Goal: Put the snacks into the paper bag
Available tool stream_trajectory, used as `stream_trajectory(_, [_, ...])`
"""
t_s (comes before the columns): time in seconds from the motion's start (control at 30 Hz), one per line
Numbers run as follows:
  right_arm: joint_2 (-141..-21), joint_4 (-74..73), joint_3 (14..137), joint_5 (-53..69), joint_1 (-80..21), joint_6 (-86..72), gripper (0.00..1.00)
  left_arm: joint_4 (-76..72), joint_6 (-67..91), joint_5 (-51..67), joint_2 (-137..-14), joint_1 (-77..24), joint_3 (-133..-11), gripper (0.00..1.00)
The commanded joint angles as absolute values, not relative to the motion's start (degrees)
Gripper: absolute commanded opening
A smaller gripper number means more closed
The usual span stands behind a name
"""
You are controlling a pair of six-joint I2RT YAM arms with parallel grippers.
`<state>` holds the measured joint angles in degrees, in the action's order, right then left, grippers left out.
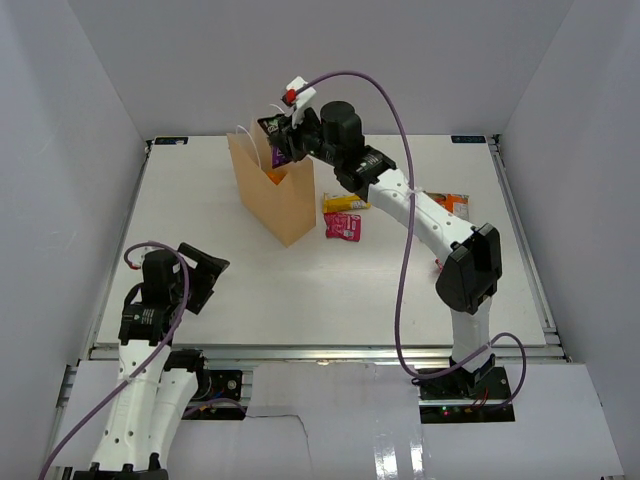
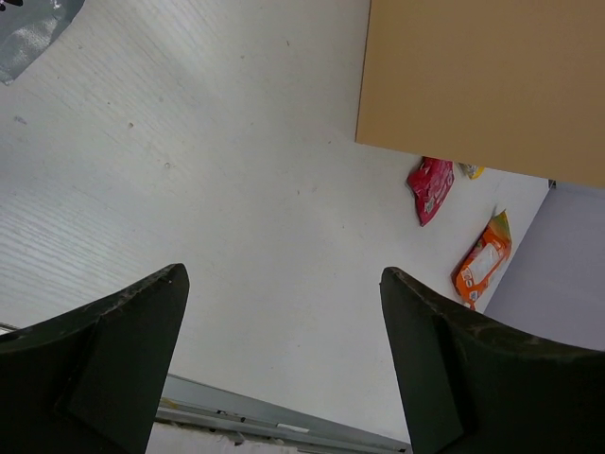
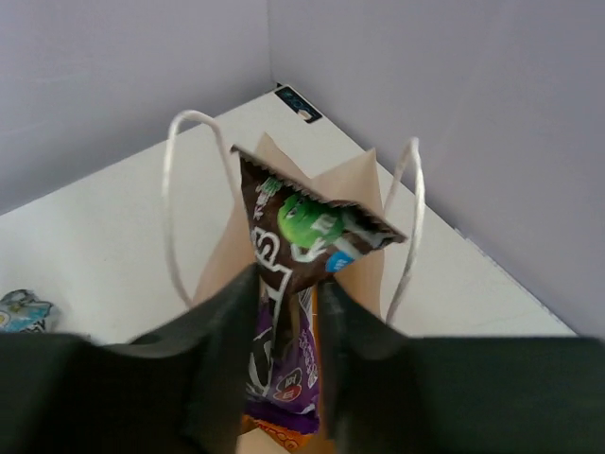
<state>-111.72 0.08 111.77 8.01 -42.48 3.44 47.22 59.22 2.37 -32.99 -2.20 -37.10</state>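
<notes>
Drop step: right gripper [image 3: 288,284] pinches the brown candy packet [image 3: 302,222] upright over the paper bag [image 3: 364,175] mouth.
Next likely calls for opening the jaws so it falls in; left gripper [image 2: 282,274] wide, idle; pink packet [image 1: 343,227] lies beside the bag.

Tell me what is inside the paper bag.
An orange packet shows in the paper bag's open mouth. The right tool, gripping a dark brown packet above it, and the bag's walls hide anything deeper.

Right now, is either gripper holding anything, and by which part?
The right gripper pinches the dark brown packet by one end; the left gripper holds nothing.
</notes>
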Motion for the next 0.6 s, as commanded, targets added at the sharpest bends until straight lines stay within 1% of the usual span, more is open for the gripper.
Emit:
stream_trajectory(0.0, [-111.36, 6.50, 113.65, 3.16, -42.28, 4.57, 0.42, 48.34, 60.03, 3.16, -32.25, -2.20, -37.09, 0.93])
stream_trajectory(0.07, [-110.75, 5.63, 112.51, 4.91, -42.28, 5.09, 0.63, 48.34, 60.03, 3.43, -32.52, -2.20, -37.00, 0.95])
stream_trajectory(0.13, [-109.60, 5.45, 111.01, 6.15, -42.36, 5.27, 0.67, 47.81, 59.77, 3.69, -33.57, -2.20, -36.92, 0.95])
stream_trajectory(0.17, [-108.90, 5.36, 110.22, 7.11, -42.28, 5.36, 0.71, 47.55, 59.77, 3.87, -33.92, -2.20, -36.91, 0.95])
stream_trajectory(0.23, [-106.62, 5.01, 108.46, 8.17, -42.01, 5.36, 0.74, 47.20, 59.68, 3.69, -35.33, -2.20, -36.83, 0.95])
stream_trajectory(0.33, [-103.02, 0.89, 108.02, 13.86, -39.39, 4.83, 0.83, 48.25, 59.50, 0.71, -37.78, -2.20, -37.52, 0.91])
stream_trajectory(0.37, [-101.01, -2.86, 107.84, 21.11, -38.16, 5.44, 0.88, 49.56, 59.50, -3.39, -38.75, -2.20, -37.96, 0.90])
stream_trajectory(0.4, [-99.86, -4.55, 106.36, 26.49, -36.67, 6.23, 0.91, 50.35, 59.33, -5.08, -39.98, -2.20, -38.49, 0.89])
stream_trajectory(0.43, [-98.80, -5.70, 104.87, 37.33, -33.08, 7.02, 0.93, 50.97, 59.07, -6.75, -43.04, -2.20, -39.54, 0.88])
stream_trajectory(0.47, [-96.27, -7.37, 102.85, 40.92, -31.22, 7.38, 0.95, 52.19, 58.54, -8.51, -44.81, -2.20, -40.07, 0.86])
stream_trajectory(0.5, [-94.94, -7.82, 97.61, 43.31, -29.64, 7.99, 0.96, 53.08, 58.45, -12.27, -47.00, -2.20, -40.77, 0.85])
stream_trajectory(0.57, [-90.82, -9.05, 91.44, 47.97, -24.54, 9.05, 0.97, 54.31, 58.45, -16.24, -54.03, -1.76, -42.88, 0.85])
